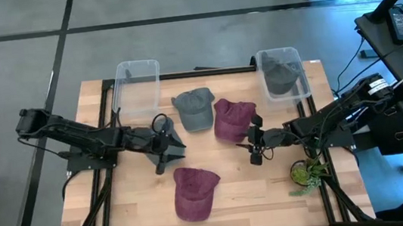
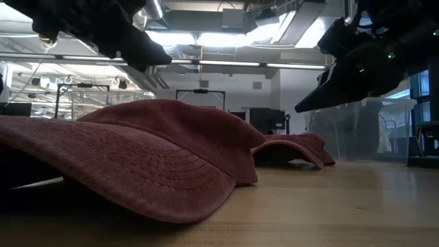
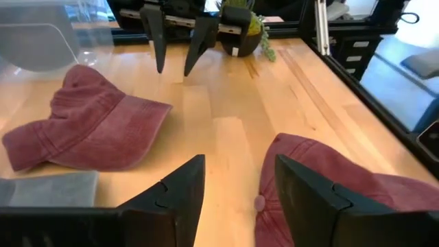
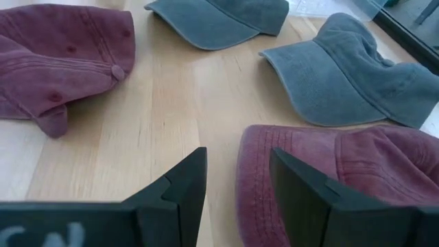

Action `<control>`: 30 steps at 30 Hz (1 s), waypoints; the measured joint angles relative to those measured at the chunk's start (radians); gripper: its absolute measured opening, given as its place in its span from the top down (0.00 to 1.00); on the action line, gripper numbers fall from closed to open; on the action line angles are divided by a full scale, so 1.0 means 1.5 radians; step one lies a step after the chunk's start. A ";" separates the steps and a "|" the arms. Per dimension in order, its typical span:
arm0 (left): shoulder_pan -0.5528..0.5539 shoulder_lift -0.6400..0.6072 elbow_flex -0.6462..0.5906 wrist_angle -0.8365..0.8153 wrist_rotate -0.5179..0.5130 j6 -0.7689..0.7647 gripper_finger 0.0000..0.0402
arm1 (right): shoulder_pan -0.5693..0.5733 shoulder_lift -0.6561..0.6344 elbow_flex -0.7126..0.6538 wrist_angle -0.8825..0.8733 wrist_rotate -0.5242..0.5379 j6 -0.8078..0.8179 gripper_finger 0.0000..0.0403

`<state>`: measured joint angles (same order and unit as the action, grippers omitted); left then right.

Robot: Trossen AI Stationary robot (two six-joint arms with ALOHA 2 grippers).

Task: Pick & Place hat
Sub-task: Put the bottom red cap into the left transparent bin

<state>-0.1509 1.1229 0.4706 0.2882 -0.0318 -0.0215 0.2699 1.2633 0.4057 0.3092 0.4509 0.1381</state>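
Observation:
Two maroon hats lie on the table. One (image 1: 231,119) rests near the middle, also seen in the right wrist view (image 4: 343,178) and the left wrist view (image 3: 82,127). The other (image 1: 194,191) lies nearer the near edge and fills the low view (image 2: 137,158). A grey hat (image 1: 195,108) lies beside the first. Another grey hat (image 1: 281,75) sits in the right bin. My left gripper (image 1: 172,153) hovers open over a third grey hat. My right gripper (image 1: 253,143) is open beside the middle maroon hat's near edge (image 4: 236,192).
A clear bin (image 1: 136,86) stands at the far left and a second bin (image 1: 301,86) at the far right. A small potted plant (image 1: 303,173) sits near the right edge by the right arm. Bare wood (image 1: 121,206) shows at the near left.

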 joint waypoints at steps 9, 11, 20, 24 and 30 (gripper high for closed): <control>0.000 0.000 0.000 0.000 -0.008 0.004 0.38 | 0.000 0.000 0.000 0.000 -0.006 0.010 0.61; 0.000 0.000 0.000 0.002 -0.008 0.000 0.36 | 0.000 0.000 0.000 0.000 -0.006 0.013 0.61; -0.023 0.103 0.079 -0.009 0.003 0.016 0.38 | 0.000 0.000 0.000 0.004 -0.006 0.028 0.61; -0.035 0.175 0.124 -0.015 0.002 0.016 0.39 | 0.000 0.000 0.000 0.004 -0.006 0.030 0.61; -0.068 0.267 0.154 -0.019 -0.002 0.005 0.39 | 0.000 0.000 0.000 0.004 -0.020 0.030 0.61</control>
<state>-0.2535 1.5238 0.7017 0.2592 -0.0349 -0.0139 0.2703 1.2629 0.4057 0.3145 0.4216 0.1826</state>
